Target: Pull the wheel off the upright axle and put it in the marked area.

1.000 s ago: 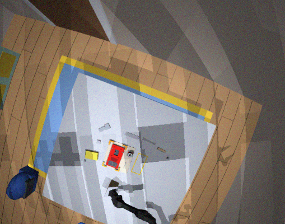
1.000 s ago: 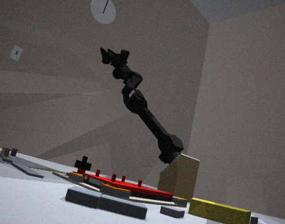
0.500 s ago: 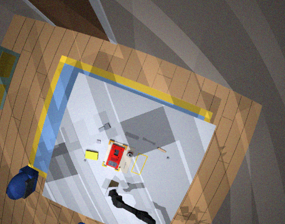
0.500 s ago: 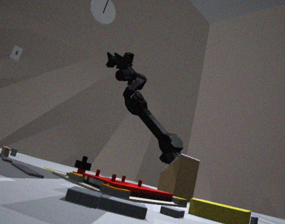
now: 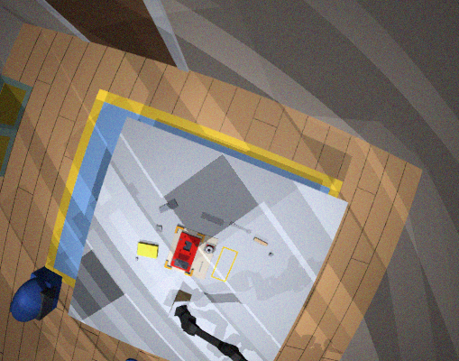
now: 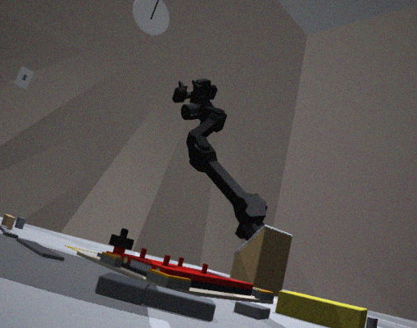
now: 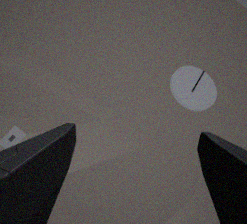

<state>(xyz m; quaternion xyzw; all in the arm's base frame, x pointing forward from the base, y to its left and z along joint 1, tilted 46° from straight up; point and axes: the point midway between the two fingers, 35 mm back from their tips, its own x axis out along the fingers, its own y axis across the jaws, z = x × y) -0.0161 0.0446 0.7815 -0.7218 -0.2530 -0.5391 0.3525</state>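
The black wheel [image 5: 209, 248] [image 6: 121, 242] sits on the upright axle [image 6: 124, 232] at one end of the red and cream model. The marked area [image 5: 232, 266] is a thin yellow outline on the table, beside the model on the wheel's side. Nothing shows inside it. My gripper [image 6: 180, 93] [image 7: 137, 136] is partly open, with nothing between its fingers. It is high above the table, far from the wheel, and faces the wall.
The red body [image 5: 185, 251] [image 6: 182, 270] has several short red pegs. A tan block [image 5: 183, 295] [image 6: 272, 260] stands near the arm's base. A yellow block [image 5: 147, 249] [image 6: 321, 308] and grey blocks [image 6: 175, 302] lie around the model. A small tan block [image 5: 261, 241] lies beyond the marked area.
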